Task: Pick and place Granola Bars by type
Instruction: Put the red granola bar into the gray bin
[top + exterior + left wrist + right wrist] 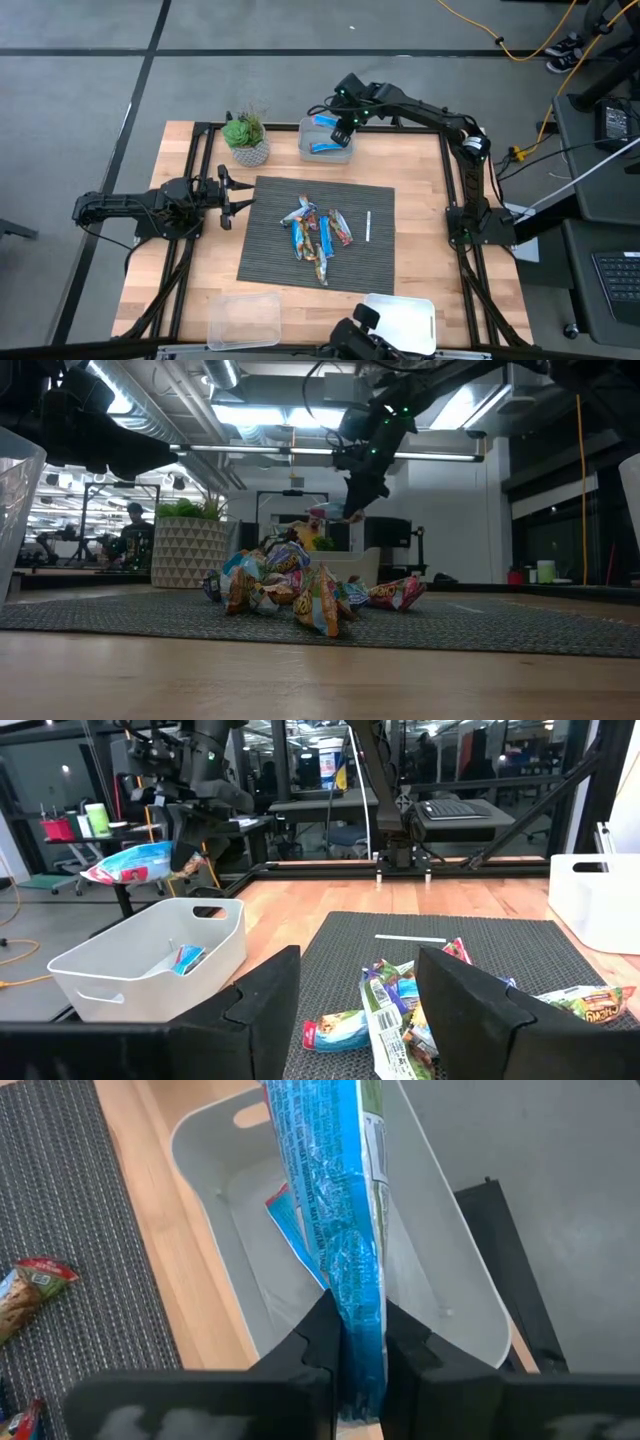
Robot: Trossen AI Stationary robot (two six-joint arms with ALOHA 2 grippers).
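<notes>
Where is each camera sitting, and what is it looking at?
High view: above the table, looking straight down; both arms show, right gripper over the white bin.
Low view: at tabletop height, looking level across the mat at the bar pile; one arm hangs from above.
Left wrist view: on the left arm, facing across the table; its own open fingers show.
Right wrist view: on the right arm, looking down into the bin; its fingers pinch a blue bar.
Shared: both wrist views show the bin.

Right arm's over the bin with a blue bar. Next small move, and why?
Probably open the right gripper and let go. Its fingers pinch a blue bar hanging above the white bin, which already holds another blue bar, so it should drop in with its type. The left gripper waits open by the pile on the mat.
</notes>
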